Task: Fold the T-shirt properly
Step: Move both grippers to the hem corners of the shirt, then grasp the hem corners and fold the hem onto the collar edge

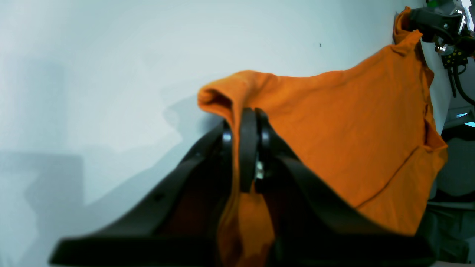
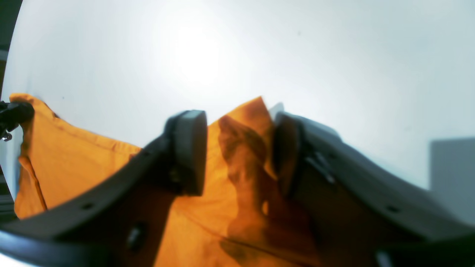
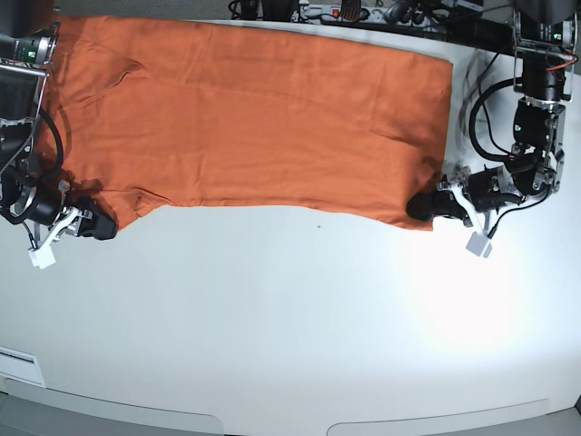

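Base view: T-shirt (image 3: 254,118) spread flat on table (image 3: 290,318).

The T-shirt (image 3: 254,109) lies spread across the far half of the table (image 3: 290,327); its near corners seemingly sit at the left gripper (image 3: 419,207) and right gripper (image 3: 107,229).

The T-shirt (image 3: 254,109) is thin, soft orange cloth, matt, with a fine knit grain and stitched seams visible in the left wrist view; it lies in gentle wrinkles. The counter (image 3: 290,318) is smooth and white, with a slight sheen where light pools on it. The left pincer (image 1: 249,148) is black plastic, smooth and faintly glossy along its edges. The right pincer (image 2: 237,148) is matt dark plastic with duller grey pads (image 2: 191,148).
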